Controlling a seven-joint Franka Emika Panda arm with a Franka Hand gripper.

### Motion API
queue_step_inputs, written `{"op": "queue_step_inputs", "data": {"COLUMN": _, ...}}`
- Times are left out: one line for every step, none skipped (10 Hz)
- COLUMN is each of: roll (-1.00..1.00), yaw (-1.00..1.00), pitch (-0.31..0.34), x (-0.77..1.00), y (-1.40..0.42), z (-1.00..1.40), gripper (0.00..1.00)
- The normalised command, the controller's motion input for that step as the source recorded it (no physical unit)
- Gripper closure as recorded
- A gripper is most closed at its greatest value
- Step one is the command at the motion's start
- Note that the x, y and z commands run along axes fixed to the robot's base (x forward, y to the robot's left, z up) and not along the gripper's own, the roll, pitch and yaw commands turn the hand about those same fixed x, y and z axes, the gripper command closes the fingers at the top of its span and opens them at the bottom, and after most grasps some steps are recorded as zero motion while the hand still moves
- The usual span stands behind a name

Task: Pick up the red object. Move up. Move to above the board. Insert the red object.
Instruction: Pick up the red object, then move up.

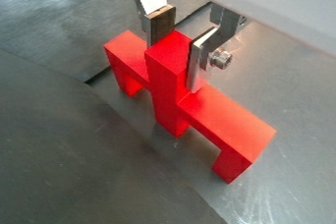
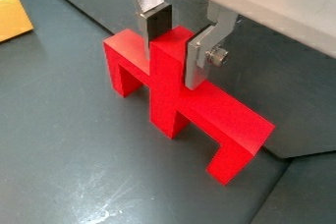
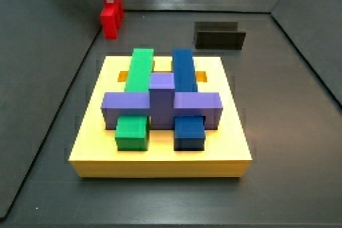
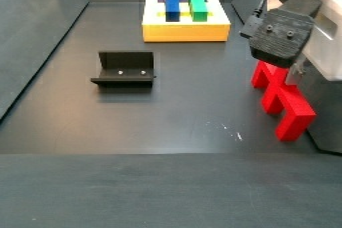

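Note:
The red object [image 1: 184,105] stands on the dark floor, its stem upright between my fingers in both wrist views [image 2: 178,100]. My gripper [image 1: 182,46] is shut on the stem, with one dark pad on its far side and the silver finger [image 2: 199,59] flush on its near side. In a side view the gripper [image 4: 281,34] sits on the red object [image 4: 283,97] at the right. In the opposite side view the red object [image 3: 112,17] is at the far left, beyond the board [image 3: 160,150]. The yellow board [image 4: 187,32] bears green, blue and purple blocks.
The fixture [image 4: 124,69] stands on the floor left of the red object, and it also shows beyond the board [image 3: 221,37]. A corner of the yellow board [image 2: 11,17] shows in a wrist view. Grey walls bound the floor.

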Motion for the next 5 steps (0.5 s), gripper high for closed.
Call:
{"op": "queue_step_inputs", "data": {"roll": 0.0, "yaw": 0.0, "pitch": 0.0, "x": 0.0, "y": 0.0, "z": 0.0, "gripper": 1.0}}
{"op": "queue_step_inputs", "data": {"roll": 0.0, "yaw": 0.0, "pitch": 0.0, "x": 0.0, "y": 0.0, "z": 0.0, "gripper": 1.0}}
{"op": "queue_step_inputs", "data": {"roll": 0.0, "yaw": 0.0, "pitch": 0.0, "x": 0.0, "y": 0.0, "z": 0.83, "gripper": 1.0}}
{"op": "queue_step_inputs", "data": {"roll": -0.01, "yaw": 0.05, "pitch": 0.047, "x": -0.05, "y": -0.01, "z": 0.76, "gripper": 1.0}}
{"op": "queue_step_inputs", "data": {"roll": 0.01, "yaw": 0.05, "pitch": 0.085, "x": -0.08, "y": 0.0, "z": 0.5, "gripper": 1.0}}
